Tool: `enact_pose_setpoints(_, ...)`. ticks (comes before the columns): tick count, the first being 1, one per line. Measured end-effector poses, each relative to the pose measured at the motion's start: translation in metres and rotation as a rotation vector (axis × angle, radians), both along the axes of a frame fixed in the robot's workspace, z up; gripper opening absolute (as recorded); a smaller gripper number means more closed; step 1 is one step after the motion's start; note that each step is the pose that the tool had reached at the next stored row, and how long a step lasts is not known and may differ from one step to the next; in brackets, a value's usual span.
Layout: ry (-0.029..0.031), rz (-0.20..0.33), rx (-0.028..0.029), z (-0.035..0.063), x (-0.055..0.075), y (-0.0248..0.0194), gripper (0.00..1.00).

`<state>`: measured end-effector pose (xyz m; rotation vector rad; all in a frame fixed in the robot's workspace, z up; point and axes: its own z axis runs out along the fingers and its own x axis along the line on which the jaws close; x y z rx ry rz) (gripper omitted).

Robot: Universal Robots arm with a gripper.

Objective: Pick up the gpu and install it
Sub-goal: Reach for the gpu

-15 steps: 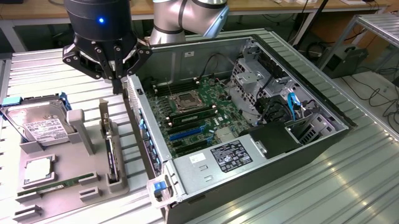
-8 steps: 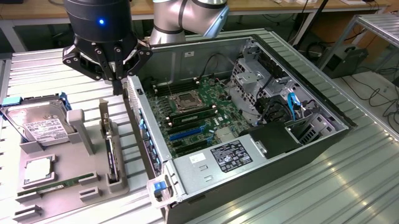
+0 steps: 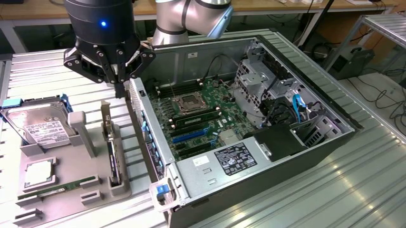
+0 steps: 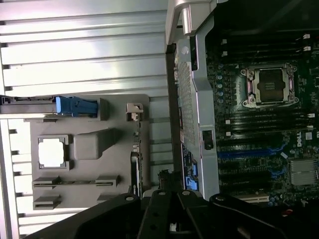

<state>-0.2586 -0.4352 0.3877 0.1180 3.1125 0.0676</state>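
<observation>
Ribbed metal table (image 3: 355,190) — open computer case (image 3: 279,185) and, beside it, a grey — perhaps plastic — parts holder (image 3: 76,164)

Ribbed metal tabletop (image 3: 355,180) under bright glare, wooden workbenches (image 3: 254,8) along the back, black cables (image 3: 383,95) on grey floor (image 3: 358,84).

The computer case (image 3: 197,57) lies open in the middle of the bench (image 3: 355,190). A tray (image 3: 70,166) lies just beside it, toward the bench edge at the exterior view's left. In the tray, the gpu (image 3: 115,164) stands on edge nearest the case. The gripper (image 3: 119,90) hangs above the gap between tray and case.
</observation>
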Motion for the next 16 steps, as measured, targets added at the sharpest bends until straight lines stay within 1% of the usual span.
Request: enact_pose_setpoints(16, 0.0000, 0.000, 0.0000, -0.0010, -0.0006, -0.0056, 0.11)
